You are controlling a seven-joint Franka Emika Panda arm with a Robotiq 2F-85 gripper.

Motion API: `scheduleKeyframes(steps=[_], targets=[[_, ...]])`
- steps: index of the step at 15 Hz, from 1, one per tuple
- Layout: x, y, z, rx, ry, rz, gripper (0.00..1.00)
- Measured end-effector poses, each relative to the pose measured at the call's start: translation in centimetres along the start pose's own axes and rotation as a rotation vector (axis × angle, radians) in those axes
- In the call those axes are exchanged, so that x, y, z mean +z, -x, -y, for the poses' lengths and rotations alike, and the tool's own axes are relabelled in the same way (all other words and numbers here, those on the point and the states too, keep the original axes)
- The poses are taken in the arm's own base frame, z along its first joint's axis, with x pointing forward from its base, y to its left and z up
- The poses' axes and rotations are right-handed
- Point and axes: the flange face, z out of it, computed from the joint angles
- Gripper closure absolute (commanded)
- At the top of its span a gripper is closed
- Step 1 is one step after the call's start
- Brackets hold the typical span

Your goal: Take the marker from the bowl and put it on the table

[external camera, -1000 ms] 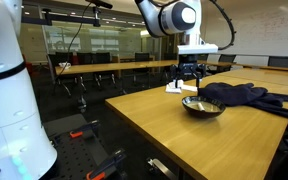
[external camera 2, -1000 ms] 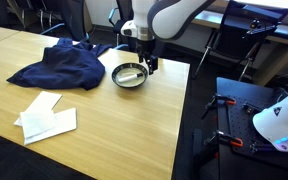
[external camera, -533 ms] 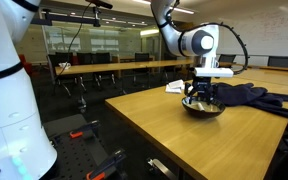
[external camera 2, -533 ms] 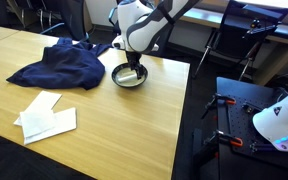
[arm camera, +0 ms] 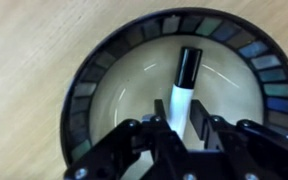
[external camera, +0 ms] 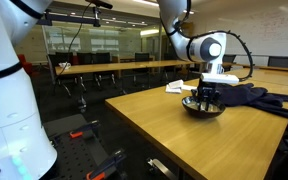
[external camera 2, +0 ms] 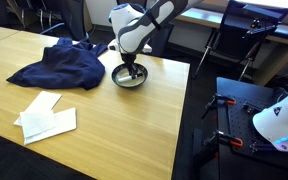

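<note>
A dark-rimmed bowl [arm camera: 80,92] with a pale inside stands on the wooden table [external camera 2: 134,135] in both exterior views, bowl [external camera: 203,108] and bowl [external camera 2: 130,78]. A marker [arm camera: 185,80] with a white body and black cap lies inside it, cap pointing away from the wrist camera. My gripper [arm camera: 179,106] reaches down into the bowl, its fingers closing on either side of the marker's white body. In the second exterior view the gripper [external camera: 203,98] [external camera 2: 133,70] only partly hides the marker.
A dark blue cloth [external camera 2: 64,65] [external camera: 242,95] lies bunched right beside the bowl. White paper sheets [external camera 2: 46,115] lie nearer the table's front. The table edge [external camera 2: 184,110] runs close to the bowl, with a clamped stand [external camera 2: 229,105] beyond it.
The gripper came across from beside the bowl, dropped into it and began closing its fingers from wide open toward the marker.
</note>
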Motion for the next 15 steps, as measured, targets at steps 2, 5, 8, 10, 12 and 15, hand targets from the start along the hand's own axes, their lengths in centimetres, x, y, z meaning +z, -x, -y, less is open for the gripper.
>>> scheduleKeyframes(steps=[2,5,8,10,12,15], targets=[[0.4,0.2,-0.4,0.006,-0.009,0.005,0.95],[0.4,0.2,-0.4,0.007,-0.02,0.009,0.95],[-0.3,0.0,0.3,0.008,-0.033,0.015,0.95],[-1.6,0.2,1.6,0.081,-0.05,0.032,0.95],[-3.5,0.6,3.4,0.189,-0.048,0.038,0.95],[-6.1,0.5,7.5,0.341,-0.064,0.048,0.95]])
